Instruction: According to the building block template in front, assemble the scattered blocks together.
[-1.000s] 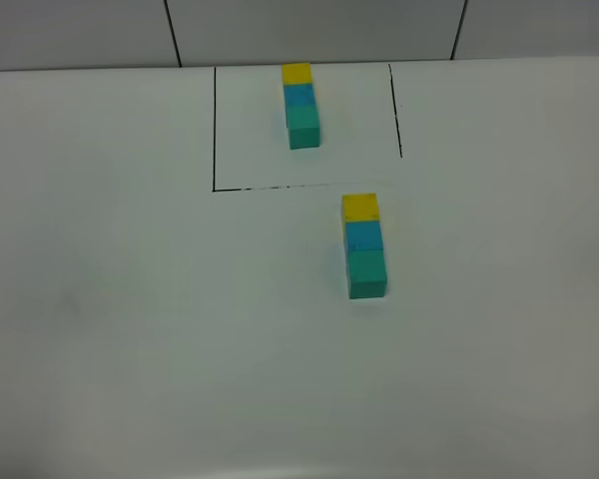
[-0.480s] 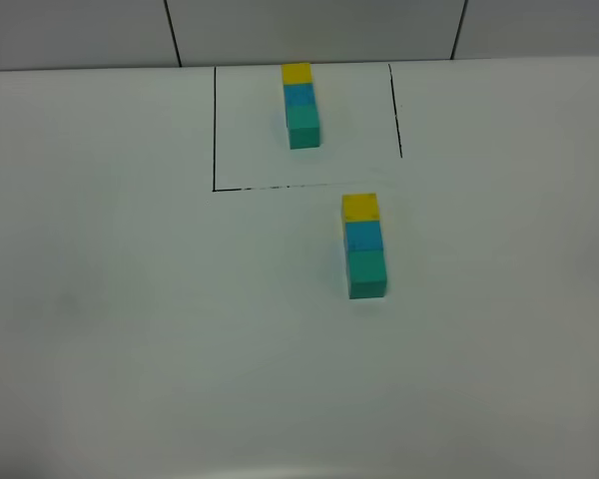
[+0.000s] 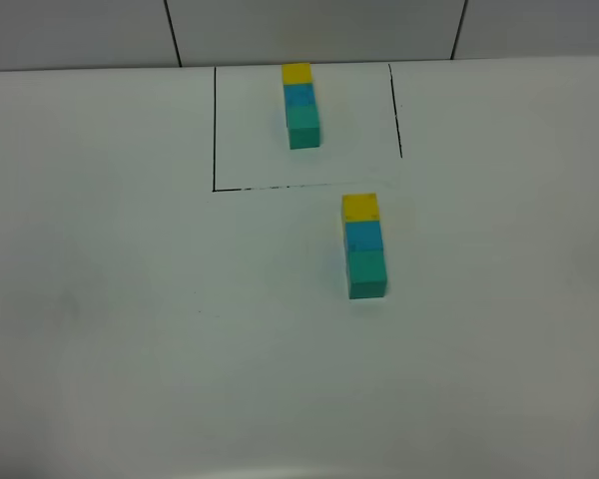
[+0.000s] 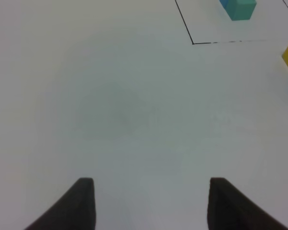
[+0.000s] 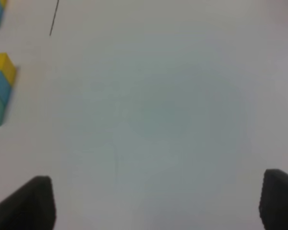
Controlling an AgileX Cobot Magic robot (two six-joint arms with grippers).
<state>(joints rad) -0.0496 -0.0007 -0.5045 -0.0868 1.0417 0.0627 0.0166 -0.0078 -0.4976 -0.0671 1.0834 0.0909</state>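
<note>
Yellow, sky blue and teal-green, the scattered blocks [image 3: 364,245] lie pressed together in one straight row on the white surface [image 3: 130,299], just outside the near edge of the black outlined rectangle [image 3: 214,130] and a little toward the right arm's side of it. Inside that rectangle sits the building block template [image 3: 300,105], a joined row in the same colour order, with its yellow end toward the far wall and its green end toward the near edge. The assembled row runs in the same direction with yellow nearest the rectangle, so the copy reads as matching the model, and the task looks finished or very nearly so. Neither arm appears in the high view; both seem pulled back to leave the result unobstructed. The left gripper [image 4: 151,203] hangs over bare surface well to the left of the rectangle, its dark fingers [image 4: 84,203] spread apart and holding nothing. The right gripper [image 5: 156,203] hangs over bare surface to the right of the assembled row, its fingers [image 5: 36,201] likewise wide apart and empty. Any remaining work would probably be only checking alignment of the row.
</note>
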